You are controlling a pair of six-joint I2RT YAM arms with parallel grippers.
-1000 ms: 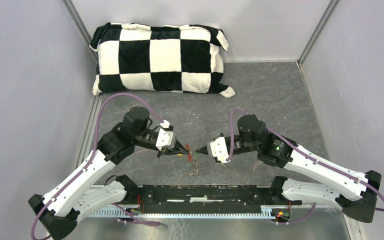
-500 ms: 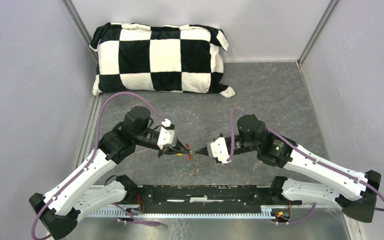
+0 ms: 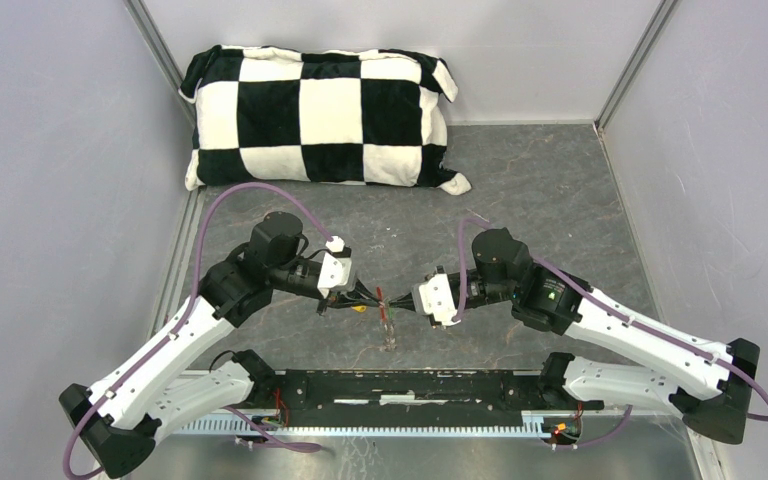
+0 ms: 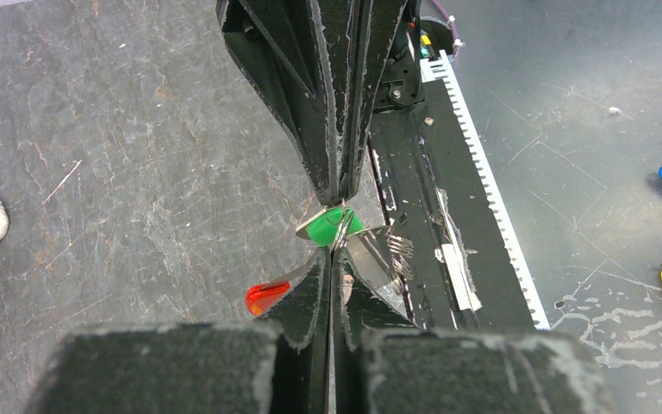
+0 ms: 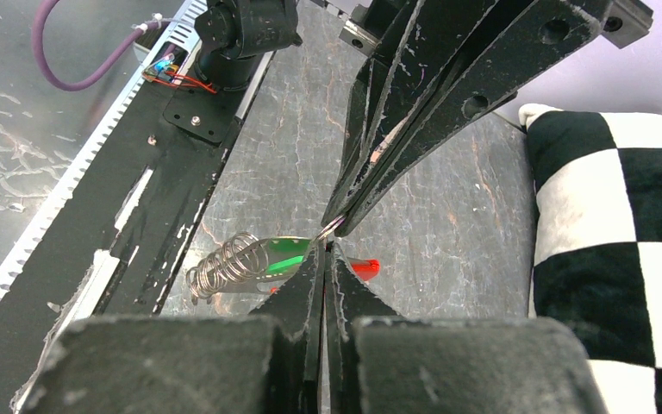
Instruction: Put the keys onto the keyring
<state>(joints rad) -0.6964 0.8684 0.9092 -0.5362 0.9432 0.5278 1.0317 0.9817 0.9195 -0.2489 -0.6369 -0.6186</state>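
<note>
Left gripper (image 4: 331, 261) and right gripper (image 4: 338, 201) meet tip to tip, both pressed together; green key (image 4: 327, 229) sits right between them, red tag (image 4: 267, 298) dangling beside the left one.

Bright, even, diffuse light; soft shadows on the table (image 3: 550, 190); wrist views sharp mid-frame, blurred at the near fingers (image 4: 181, 371); pale sheen on the metal sheet (image 5: 17, 103).

Walled in pale lilac-grey panels (image 3: 50, 150); floored with a dark, veined grey surface (image 3: 540, 190); black-and-white chequered pillow (image 3: 320, 118) against the far wall.
</note>
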